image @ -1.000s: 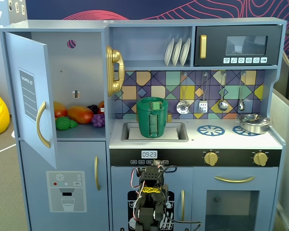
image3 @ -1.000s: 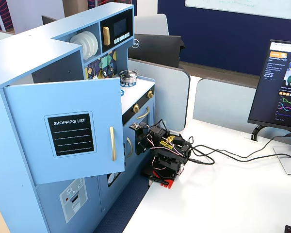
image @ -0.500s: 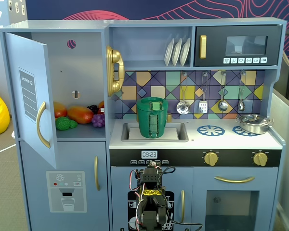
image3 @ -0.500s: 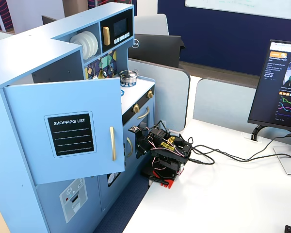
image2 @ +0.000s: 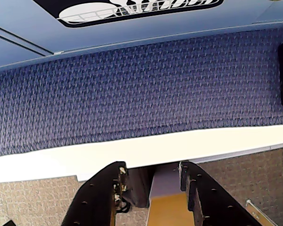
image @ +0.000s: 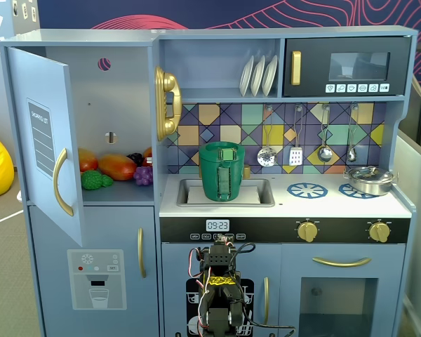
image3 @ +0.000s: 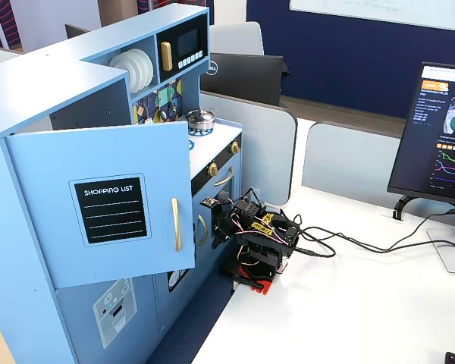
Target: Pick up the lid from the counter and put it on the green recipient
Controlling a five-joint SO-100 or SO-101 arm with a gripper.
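You can read "SHOPPING LIST" on the black label (image3: 111, 210) of the open fridge door (image3: 98, 197). The clock display (image: 217, 225) under the sink shows "09:23". The grey monitor back (image3: 243, 76) carries a "DELL" badge.

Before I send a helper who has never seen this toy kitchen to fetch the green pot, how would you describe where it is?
In a fixed view, find the blue toy kitchen and the sink left of its burners. The green pot stands there, tall, bucket-shaped, with a flat handle facing forward. The only other pot is a shallow silver pan on the far-right burner.
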